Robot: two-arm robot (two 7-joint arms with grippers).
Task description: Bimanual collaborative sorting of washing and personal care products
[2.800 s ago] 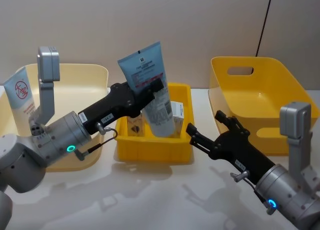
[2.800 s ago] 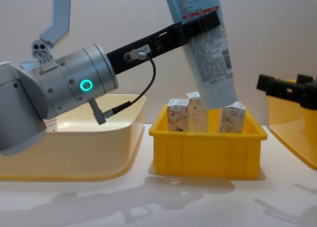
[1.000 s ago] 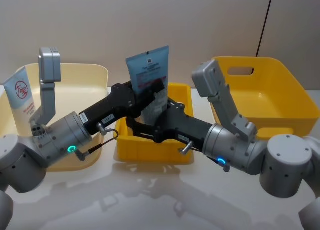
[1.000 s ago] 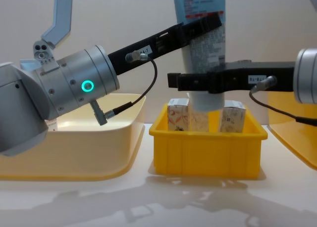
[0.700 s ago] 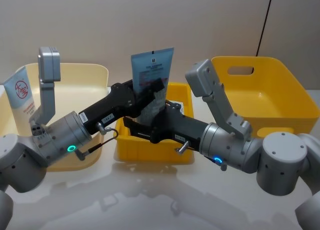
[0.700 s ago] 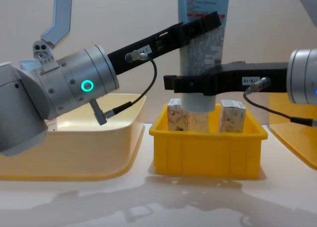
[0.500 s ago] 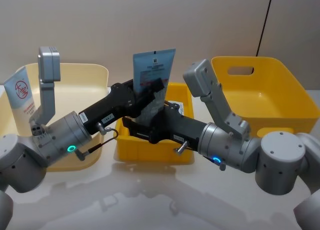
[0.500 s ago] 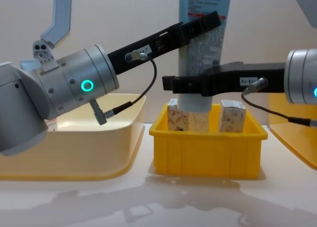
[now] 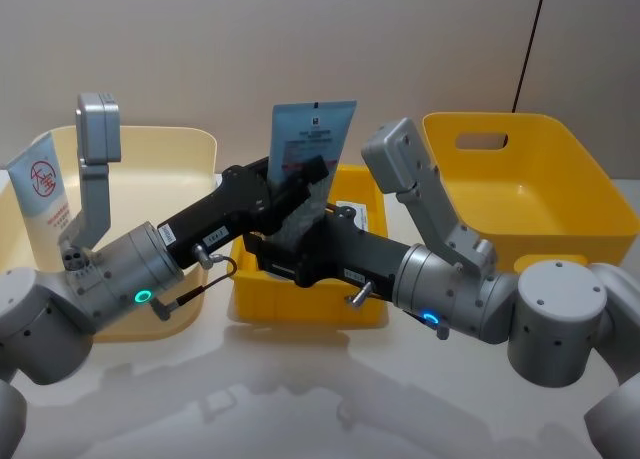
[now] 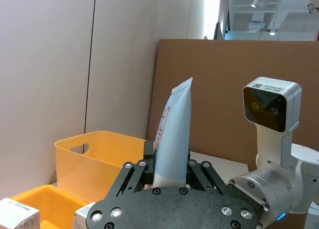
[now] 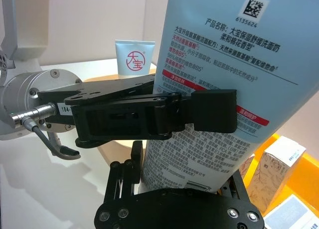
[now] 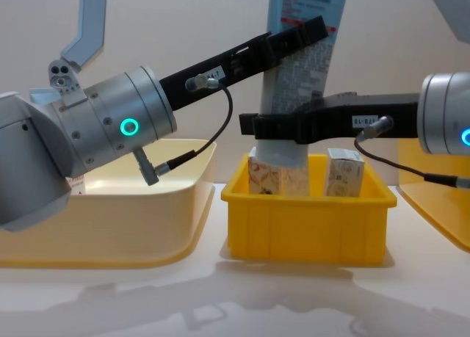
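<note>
The pale-blue squeeze tube [image 9: 312, 129] is held upright over the small yellow bin [image 12: 305, 227], clamped at its red band by the left tool [image 9: 308, 176], seemingly so the lower body is offered for handover. The right tool [image 12: 277, 128] is placed around that lower part; whether it has closed there cannot be told

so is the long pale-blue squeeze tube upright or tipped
Upright: the tube stands crimped end up over the small yellow bin, left gripper clamped high on it, right gripper placed low.
</note>
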